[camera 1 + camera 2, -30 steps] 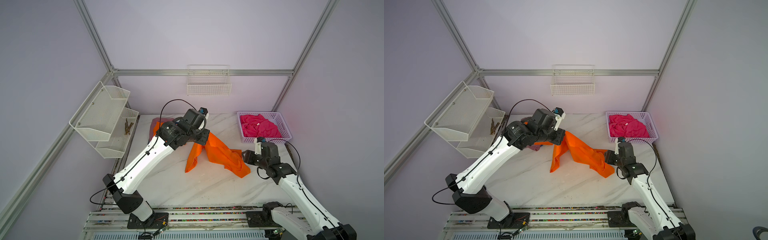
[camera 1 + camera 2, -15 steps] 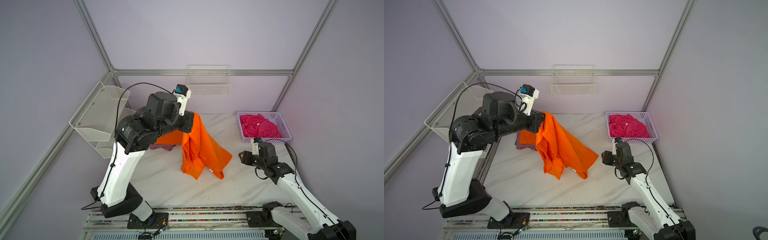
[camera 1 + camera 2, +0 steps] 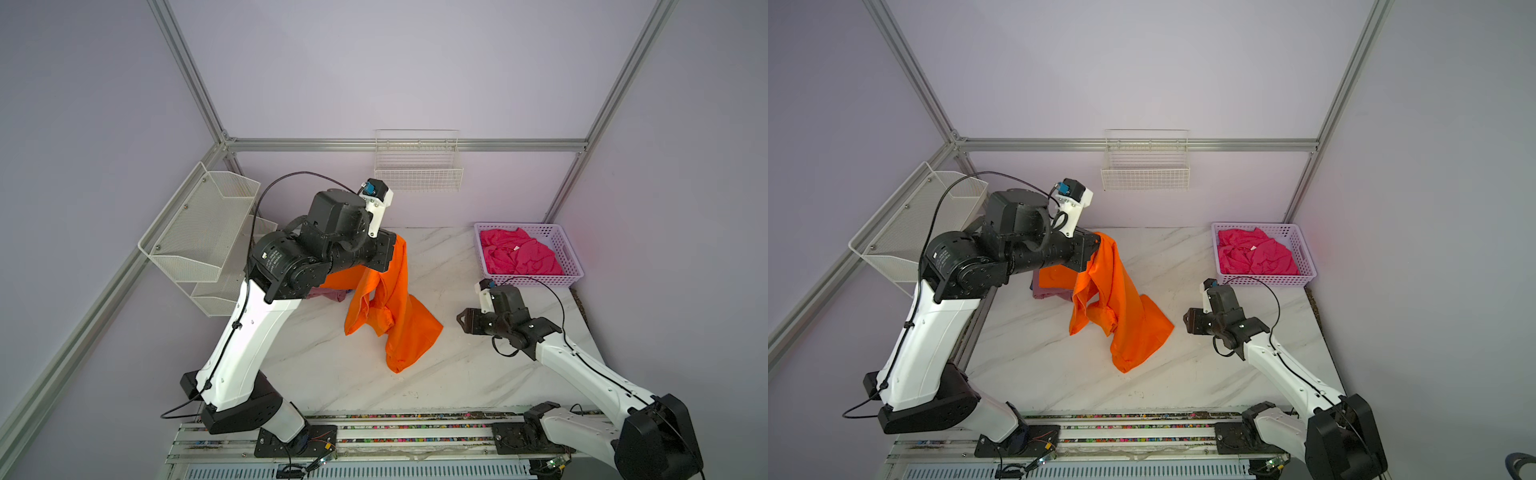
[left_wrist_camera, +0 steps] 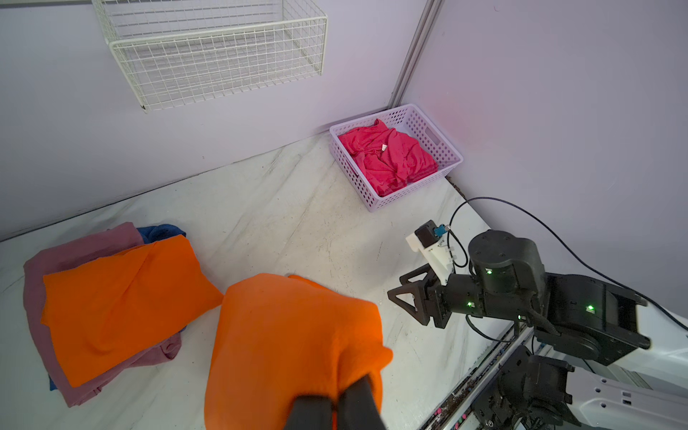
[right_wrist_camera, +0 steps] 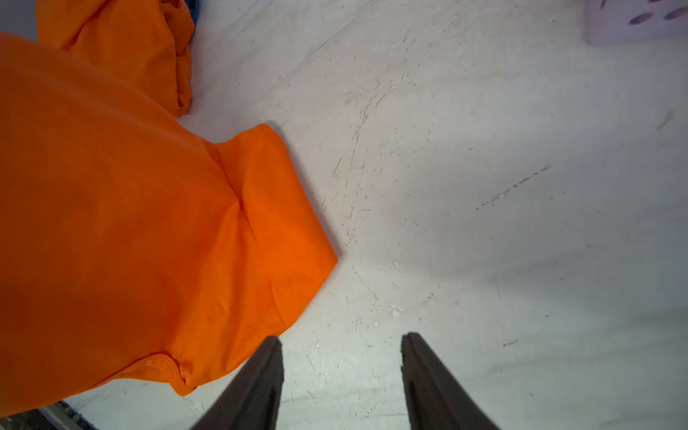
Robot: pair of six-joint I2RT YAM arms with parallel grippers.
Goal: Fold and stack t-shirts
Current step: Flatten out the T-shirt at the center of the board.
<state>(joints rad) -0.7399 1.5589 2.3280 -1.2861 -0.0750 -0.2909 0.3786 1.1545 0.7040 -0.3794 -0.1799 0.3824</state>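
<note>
Left wrist view: a bright orange t-shirt [image 4: 290, 335] is bunched up and pinched between the pressed-together fingers of the left gripper [image 4: 337, 404]. In both top views that hanging shirt [image 3: 395, 316] [image 3: 1121, 316] drapes from the raised left gripper [image 3: 390, 251] down to the table, mid-table and left of centre.

Just behind it, by the left arm, lies a folded stack: a second orange t-shirt [image 4: 119, 301] on top, a mauve-pink t-shirt [image 4: 74, 249] under it, and a blue t-shirt [image 4: 160, 231] showing at the edges. A hot pink t-shirt [image 3: 519, 257] lies crumpled in a lilac basket [image 3: 573, 266] at the back right corner.

The right gripper [image 5: 340, 338] hovers low over bare table with its jaws spread and nothing between them, just beside the shirt's sleeve [image 5: 279, 223].

The table [image 3: 332, 374] is white marble-patterned and scuffed with fine scratches and crumbs. Pale lilac walls in an aluminium frame close it in. A white wire basket [image 3: 417, 178] hangs on the back wall and mesh shelves [image 3: 199, 232] on the left wall.

The hanging shirt's long axis runs from the gripper at the back down toward the front edge. Its lower end rests crumpled on the marble, with a loose fold dangling on its left side.
</note>
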